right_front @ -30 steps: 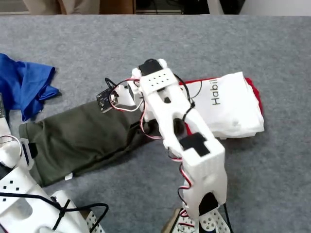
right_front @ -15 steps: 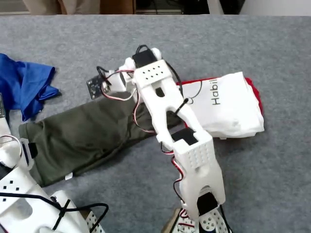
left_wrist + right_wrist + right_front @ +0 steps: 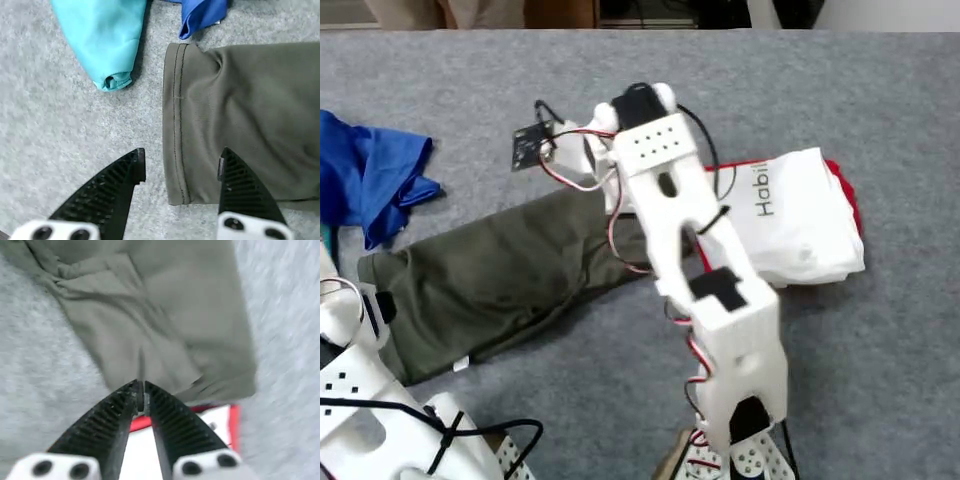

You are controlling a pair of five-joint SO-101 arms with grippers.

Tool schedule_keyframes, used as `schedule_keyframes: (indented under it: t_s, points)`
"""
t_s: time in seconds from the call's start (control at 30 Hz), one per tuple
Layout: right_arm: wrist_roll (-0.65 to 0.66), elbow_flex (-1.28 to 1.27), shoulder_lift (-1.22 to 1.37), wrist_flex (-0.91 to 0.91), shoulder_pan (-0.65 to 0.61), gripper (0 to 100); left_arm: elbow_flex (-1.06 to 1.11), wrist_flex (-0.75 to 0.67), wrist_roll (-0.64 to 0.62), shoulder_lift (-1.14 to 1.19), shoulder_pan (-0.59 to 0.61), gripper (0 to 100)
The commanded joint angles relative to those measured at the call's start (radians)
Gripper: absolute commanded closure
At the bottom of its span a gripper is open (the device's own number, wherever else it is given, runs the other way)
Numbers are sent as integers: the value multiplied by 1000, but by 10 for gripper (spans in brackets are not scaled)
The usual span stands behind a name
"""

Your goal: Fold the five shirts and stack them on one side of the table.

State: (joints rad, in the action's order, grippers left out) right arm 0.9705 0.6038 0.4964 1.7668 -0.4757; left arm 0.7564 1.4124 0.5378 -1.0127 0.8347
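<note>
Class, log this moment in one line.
right tool: shut on green shirt | left tool: open over its hem | stack: white shirt on red shirt

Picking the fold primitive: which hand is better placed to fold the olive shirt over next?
Likely right: the right hand is shut on the olive shirt; the left hand hangs open above its hem.
</note>
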Motion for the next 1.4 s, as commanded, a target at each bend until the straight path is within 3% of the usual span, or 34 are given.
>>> schedule_keyframes:
  t_s: [0.0,0.27,0.4,0.8,1.0,1.1,1.37]
  points:
    - [-92,-183,-186,14,48,997,-80,15,-86,94,11,756]
    - [-87,-590,-455,-120,124,996,-381,176,-138,630,8,756]
    - [6,-713,-541,-147,94,996,-410,130,-123,802,21,729]
    - [35,-750,-572,-143,84,996,-229,-60,161,822,91,729]
    - [35,-751,-576,-141,87,996,-69,-276,153,822,92,732]
    - [35,-751,-573,-141,87,996,-12,-387,115,820,94,781]
    - [35,-751,-573,-147,87,996,100,-512,112,823,63,807]
